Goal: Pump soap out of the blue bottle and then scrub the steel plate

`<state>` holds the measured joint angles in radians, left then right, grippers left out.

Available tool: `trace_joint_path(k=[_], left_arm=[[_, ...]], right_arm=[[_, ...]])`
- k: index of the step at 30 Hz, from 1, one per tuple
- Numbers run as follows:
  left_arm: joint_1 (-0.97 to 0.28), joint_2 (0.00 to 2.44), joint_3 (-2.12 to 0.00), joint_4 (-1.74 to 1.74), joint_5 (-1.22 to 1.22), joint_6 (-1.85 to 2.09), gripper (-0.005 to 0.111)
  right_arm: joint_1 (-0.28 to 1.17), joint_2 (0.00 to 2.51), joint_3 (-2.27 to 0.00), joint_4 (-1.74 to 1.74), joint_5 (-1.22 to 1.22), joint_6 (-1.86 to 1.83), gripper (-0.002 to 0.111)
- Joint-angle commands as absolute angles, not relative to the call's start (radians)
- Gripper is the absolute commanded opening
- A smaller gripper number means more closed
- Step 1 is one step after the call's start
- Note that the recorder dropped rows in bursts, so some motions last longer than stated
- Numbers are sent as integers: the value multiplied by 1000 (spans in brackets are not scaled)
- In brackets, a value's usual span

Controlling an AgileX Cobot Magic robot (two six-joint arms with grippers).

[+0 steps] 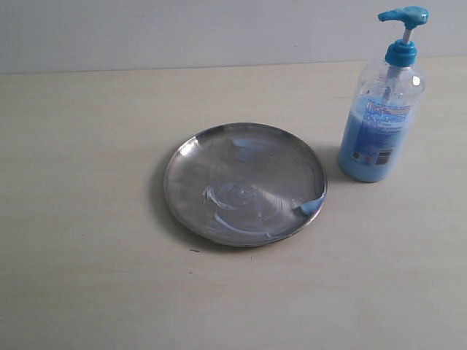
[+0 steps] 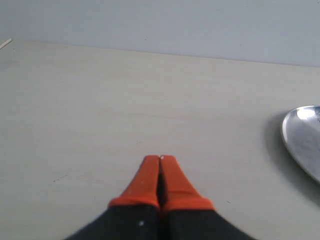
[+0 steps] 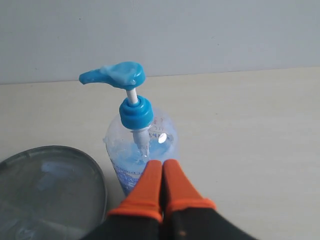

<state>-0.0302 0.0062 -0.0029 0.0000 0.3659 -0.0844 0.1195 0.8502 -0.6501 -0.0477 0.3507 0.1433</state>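
Observation:
The steel plate (image 1: 244,182) lies flat mid-table, streaked with whitish-blue soap (image 1: 241,197) and holding a blue blob (image 1: 309,207) at its right rim. The blue bottle (image 1: 381,124) stands upright to its right, pump head (image 1: 403,14) raised. Neither arm shows in the exterior view. My left gripper (image 2: 160,159) is shut and empty over bare table, with the plate's edge (image 2: 300,137) off to one side. My right gripper (image 3: 162,162) is shut and empty, its orange tips high over the table and well short of the bottle (image 3: 142,150); the plate (image 3: 47,192) lies beside it.
The pale wooden table (image 1: 87,277) runs back to a grey wall (image 1: 182,29). Nothing else stands on it.

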Motion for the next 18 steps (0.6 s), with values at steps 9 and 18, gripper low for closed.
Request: trace_joint_path(k=[9,18], left_arm=[[-30,0,0,0,354,-82,0],[-30,0,0,0,354,-82,0]], right_arm=[[115,852,-659,-19,320,142,0],[115,874,-659,0,374,45,0]])
